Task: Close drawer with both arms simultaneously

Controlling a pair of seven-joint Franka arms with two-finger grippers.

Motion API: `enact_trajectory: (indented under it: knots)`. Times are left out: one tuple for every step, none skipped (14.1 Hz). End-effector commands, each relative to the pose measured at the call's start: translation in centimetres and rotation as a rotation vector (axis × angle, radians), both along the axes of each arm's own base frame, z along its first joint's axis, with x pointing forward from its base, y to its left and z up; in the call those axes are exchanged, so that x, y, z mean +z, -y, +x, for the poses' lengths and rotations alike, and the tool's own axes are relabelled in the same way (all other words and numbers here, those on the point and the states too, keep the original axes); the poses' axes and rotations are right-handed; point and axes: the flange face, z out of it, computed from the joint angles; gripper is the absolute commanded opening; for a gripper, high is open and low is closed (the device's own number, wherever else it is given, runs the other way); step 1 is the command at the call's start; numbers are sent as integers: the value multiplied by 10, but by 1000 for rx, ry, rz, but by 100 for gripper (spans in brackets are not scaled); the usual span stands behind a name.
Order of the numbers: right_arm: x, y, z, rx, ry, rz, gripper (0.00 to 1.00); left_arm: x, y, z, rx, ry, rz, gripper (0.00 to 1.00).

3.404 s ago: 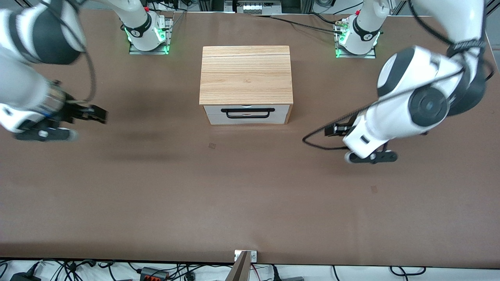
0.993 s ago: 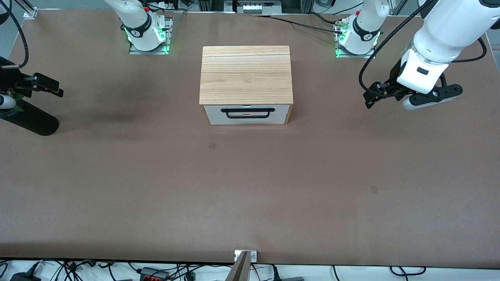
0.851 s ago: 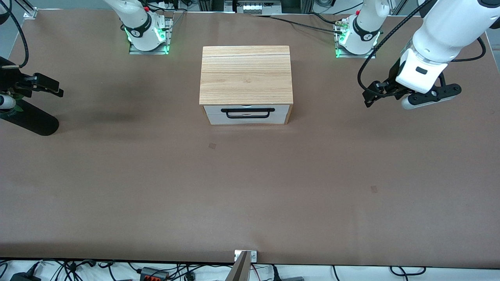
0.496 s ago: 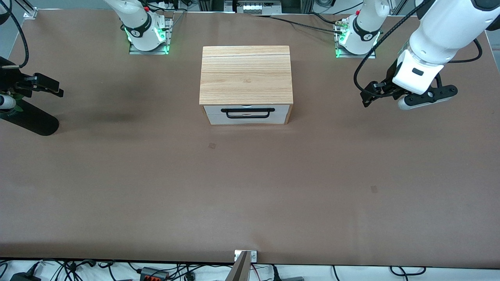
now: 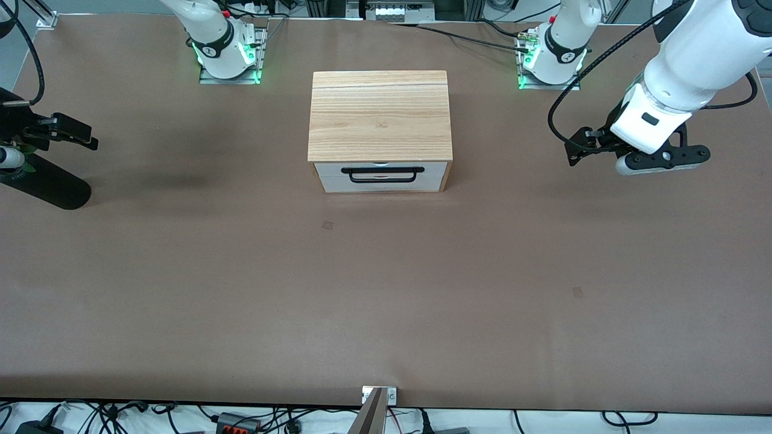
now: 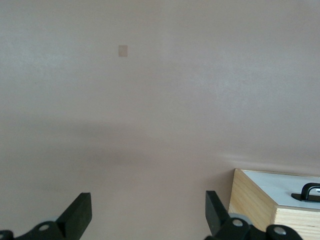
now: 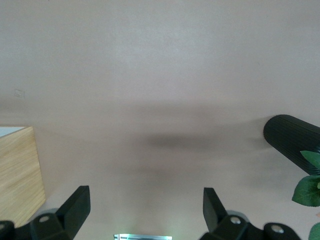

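The light-oak cabinet (image 5: 380, 114) stands at mid-table between the two bases. Its drawer (image 5: 381, 178) faces the front camera; the white front panel with the black bar handle (image 5: 380, 175) sits flush in the cabinet's frame. My left gripper (image 5: 576, 152) is open and empty over bare table toward the left arm's end, well apart from the cabinet. My right gripper (image 5: 81, 135) is open and empty over the table at the right arm's end. The left wrist view shows my open left gripper (image 6: 147, 215), a cabinet corner (image 6: 255, 197) and the handle (image 6: 306, 191). The right wrist view shows my open right gripper (image 7: 145, 210).
A black ribbed cylinder (image 5: 51, 187) with green leaves (image 7: 307, 185) lies under the right arm at the table's edge. Green-lit arm bases (image 5: 229, 57) stand along the table's edge farthest from the front camera. Brown tabletop (image 5: 386, 289) spreads in front of the drawer.
Both arms have pulled away from the area in front of the cabinet to the table's ends. In the last second the left gripper shifted slightly; the right arm stayed still. The drawer looks unchanged.
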Motion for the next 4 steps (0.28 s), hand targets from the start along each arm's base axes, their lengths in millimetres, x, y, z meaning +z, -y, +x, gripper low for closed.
enact_trajectory:
  knots:
    - [2,1,1,6,4,-9,100,6,2,0,-9,-15,-6,100]
    - [1,1,0,6,1,-9,100,5,1,-1,-10,-24,-4,100]
    - [1,1,0,7,1,-9,100,5,2,-1,-11,-25,-4,100]
    - [1,1,0,7,-1,-9,100,5,2,-1,-11,-25,-4,100]
